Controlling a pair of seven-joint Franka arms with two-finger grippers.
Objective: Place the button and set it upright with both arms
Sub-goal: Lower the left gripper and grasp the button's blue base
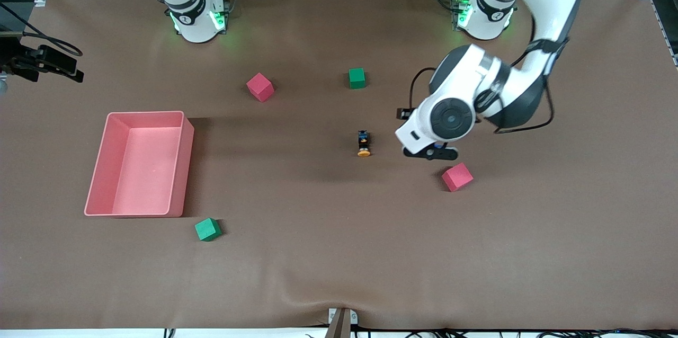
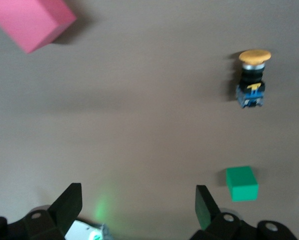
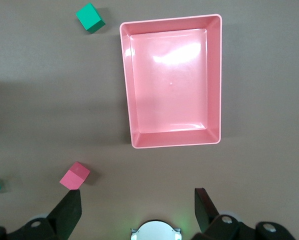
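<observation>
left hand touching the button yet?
Apart. In the left wrist view, bare table separates the open left hand from the button, which lies on its side. The front view agrees: the hand is beside it, toward the left arm's end.

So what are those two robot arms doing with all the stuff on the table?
Nothing is being held right now. The little button lies on its side in the middle of the table, orange cap toward the front camera. The left pincer hangs open over bare table between the button and a pink cube. The right pincer is open too, up high above the empty pink tray, waiting. Another pink cube and two green cubes sit around untouched.
</observation>
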